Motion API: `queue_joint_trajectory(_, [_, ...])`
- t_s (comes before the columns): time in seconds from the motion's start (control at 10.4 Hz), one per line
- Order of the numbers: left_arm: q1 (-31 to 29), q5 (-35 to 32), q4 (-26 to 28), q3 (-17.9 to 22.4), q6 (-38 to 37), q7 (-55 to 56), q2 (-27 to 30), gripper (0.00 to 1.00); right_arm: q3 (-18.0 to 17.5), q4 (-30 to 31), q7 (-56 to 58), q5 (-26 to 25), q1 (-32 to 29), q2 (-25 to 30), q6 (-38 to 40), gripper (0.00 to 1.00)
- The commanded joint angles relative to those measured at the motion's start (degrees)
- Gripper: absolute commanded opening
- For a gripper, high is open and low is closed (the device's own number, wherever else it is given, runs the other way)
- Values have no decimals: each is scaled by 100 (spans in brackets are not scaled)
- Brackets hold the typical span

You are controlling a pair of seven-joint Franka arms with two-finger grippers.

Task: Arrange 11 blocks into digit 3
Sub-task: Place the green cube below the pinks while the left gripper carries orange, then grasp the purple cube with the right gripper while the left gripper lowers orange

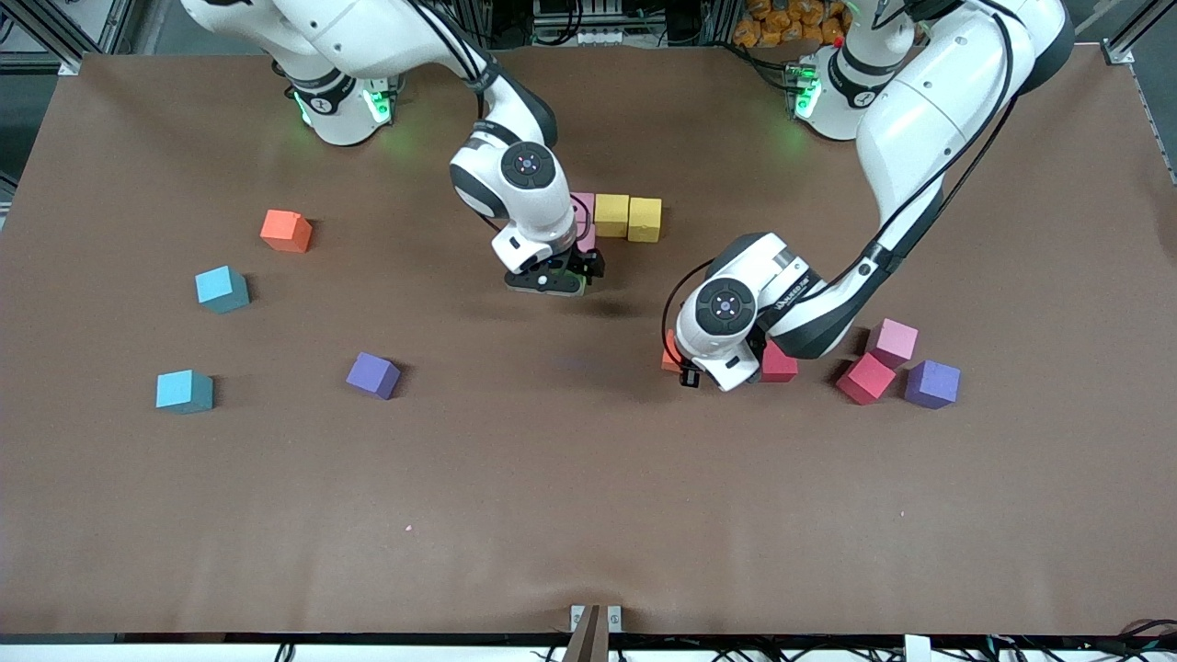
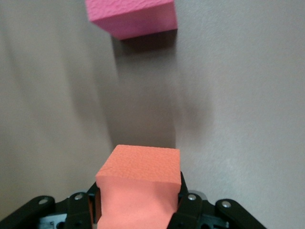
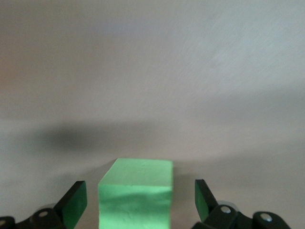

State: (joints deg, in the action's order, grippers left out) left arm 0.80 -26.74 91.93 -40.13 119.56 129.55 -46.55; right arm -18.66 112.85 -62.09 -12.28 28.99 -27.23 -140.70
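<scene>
Brown table [image 1: 588,515], metal frame edges

A high front camera faces both arms across the table [image 1: 588,515]; wrist cameras look down closely.

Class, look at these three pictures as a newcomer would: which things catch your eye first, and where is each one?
The left gripper is shut on an orange block, low over the table beside a red block. The right gripper stands open around a green block, next to the started row of a pink block and two yellow blocks. Loose cubes lie toward both ends of the table.
</scene>
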Motion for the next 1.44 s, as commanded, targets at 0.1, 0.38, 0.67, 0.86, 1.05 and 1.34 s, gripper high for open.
queue_joint_trajectory(0.1, [-203,178,298,-495,-205,535,164,38,47,141,2051,-64,-945,666,526,100])
queue_joint_trajectory(0.38, [-203,143,711,-802,83,1395,164,36,38,62,5145,-64,-2018,517,421,100])
queue_joint_trajectory(0.67, [-142,11,1291,-926,821,2292,348,36,21,123,7206,-47,-2686,386,211,100])
queue_joint_trajectory(0.86, [86,-425,1406,-935,920,3116,331,36,55,27,9187,-38,-2906,193,0,100])
queue_joint_trajectory(1.05, [201,-700,1433,-935,1051,3498,287,36,47,27,10380,102,-3215,17,-89,100])
queue_joint_trajectory(1.34, [306,-701,1433,-926,1104,3752,269,35,38,44,11086,120,-3452,-54,-37,100])
